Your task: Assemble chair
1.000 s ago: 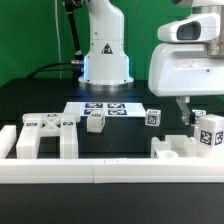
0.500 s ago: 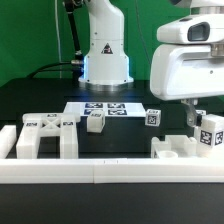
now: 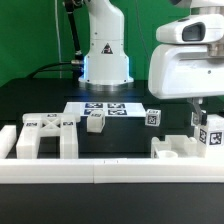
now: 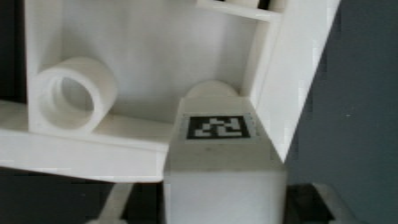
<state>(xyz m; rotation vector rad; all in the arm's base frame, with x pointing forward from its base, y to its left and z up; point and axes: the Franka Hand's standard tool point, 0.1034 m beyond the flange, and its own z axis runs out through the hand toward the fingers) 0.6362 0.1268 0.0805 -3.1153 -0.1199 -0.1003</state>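
Observation:
The chair lies in separate white tagged pieces. At the exterior view's right, my gripper is shut on an upright white chair piece with a square tag, which stands by a low white frame part. In the wrist view this tagged piece fills the gap between my fingers, against a white part with a round hole. A legged frame stands at the exterior view's left. Two small posts sit mid-table.
The marker board lies flat in front of the robot base. A long low white border rail runs along the front edge. The table top is black.
The jaws have closed from wide open onto the tagged white piece at the right. The gripper and piece have stayed in place.

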